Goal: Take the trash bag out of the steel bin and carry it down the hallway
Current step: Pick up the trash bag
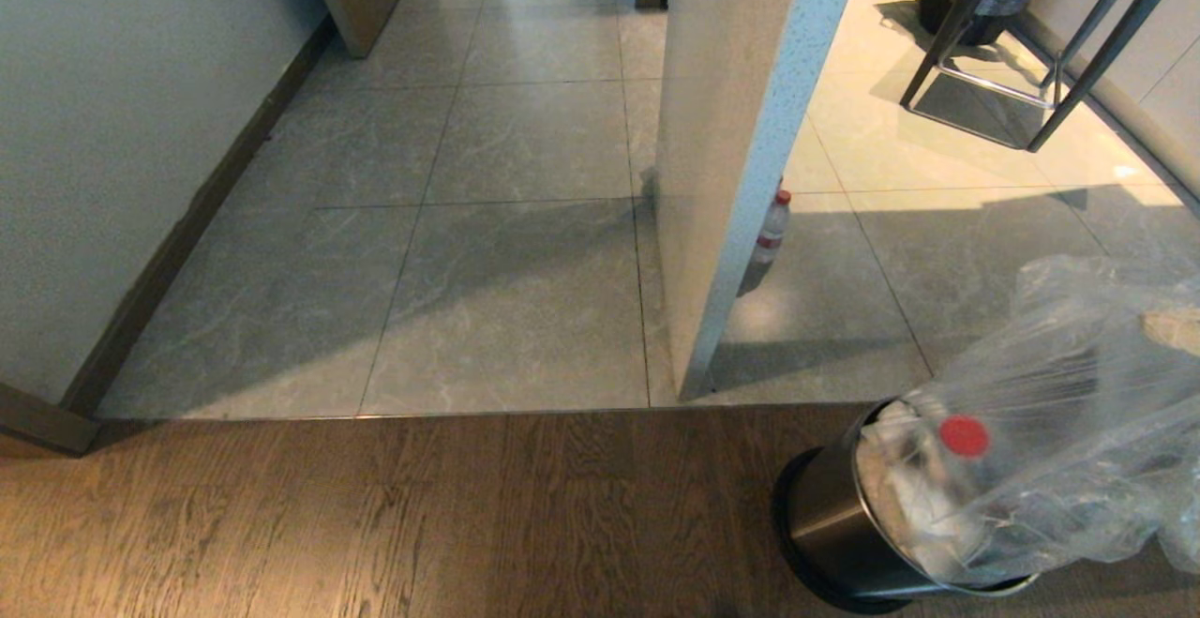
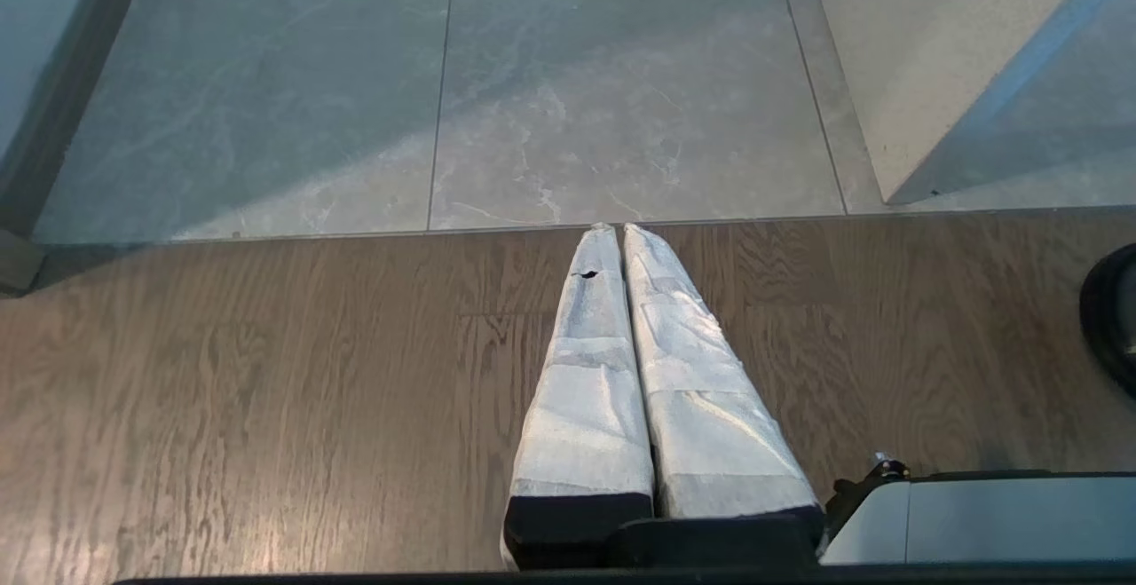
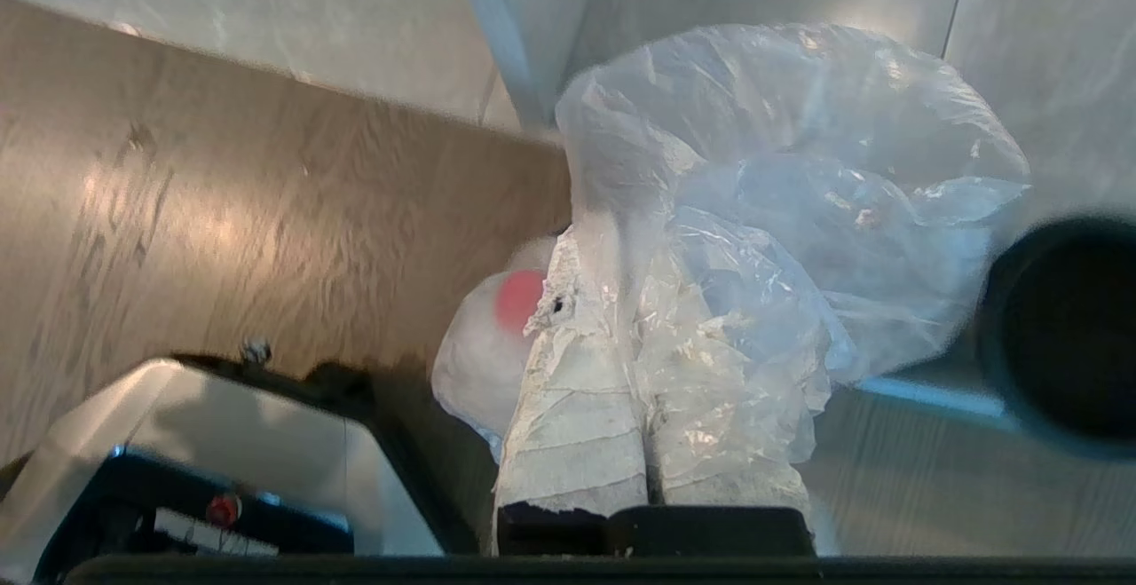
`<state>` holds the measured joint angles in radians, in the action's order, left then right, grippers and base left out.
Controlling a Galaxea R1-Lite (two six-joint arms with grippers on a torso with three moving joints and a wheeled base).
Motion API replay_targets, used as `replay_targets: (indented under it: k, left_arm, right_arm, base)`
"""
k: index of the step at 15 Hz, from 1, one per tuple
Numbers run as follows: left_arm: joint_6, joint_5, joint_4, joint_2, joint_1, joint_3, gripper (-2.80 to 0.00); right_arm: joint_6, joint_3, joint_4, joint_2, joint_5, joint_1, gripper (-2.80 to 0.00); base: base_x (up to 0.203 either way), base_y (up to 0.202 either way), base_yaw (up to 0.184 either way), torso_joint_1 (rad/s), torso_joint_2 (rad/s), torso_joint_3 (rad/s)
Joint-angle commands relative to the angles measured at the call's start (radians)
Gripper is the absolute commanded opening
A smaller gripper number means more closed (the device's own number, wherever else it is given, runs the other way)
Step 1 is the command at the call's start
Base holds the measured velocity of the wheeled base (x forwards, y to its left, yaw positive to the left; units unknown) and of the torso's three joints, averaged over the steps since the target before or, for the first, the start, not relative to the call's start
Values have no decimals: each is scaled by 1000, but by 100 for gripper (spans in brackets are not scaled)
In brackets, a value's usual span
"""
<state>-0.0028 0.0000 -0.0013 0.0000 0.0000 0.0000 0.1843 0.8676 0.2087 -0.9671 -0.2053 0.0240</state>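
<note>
At near right, on the wood floor | right hand [image 3: 612,301] clenched on trash bag [image 1: 1059,412], half out of the tipped steel bin [image 1: 834,524] | lift straight and steadily so the bin drops free | left hand [image 2: 612,239] closed, empty, parked.

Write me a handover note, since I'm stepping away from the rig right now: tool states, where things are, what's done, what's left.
Right tool: shut on the trash bag, gripping its bunched plastic.
Left tool: shut, empty, parked over the wood floor.
Trash bag: partly lifted, its lower part in the tilted steel bin. The bin is on the wood floor near the tile edge.
Done: bag grasped, lift begun.
Left: pull it clear, then carry it down the hallway.
</note>
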Motion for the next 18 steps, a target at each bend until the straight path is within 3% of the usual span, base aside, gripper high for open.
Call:
replay_targets:
  k: [1,6,11,18]
  left_arm:
    - [0,0,0,0,0,0,-280]
    - [0,0,0,0,0,0,-280]
    - [0,0,0,0,0,0,-280]
    - [0,0,0,0,0,0,-280]
  right_arm:
    - [0,19,7,9,-1,2,-280]
    - [6,-131,5,77,4,13,-280]
    - [-1,-61,25,73,4,22,-280]
    - [-2,-66,34,60,3,24,-280]
  base:
    - [0,0,0,0,0,0]
    - [0,0,0,0,0,0]
    - [0,0,0,0,0,0]
    - [0,0,0,0,0,0]
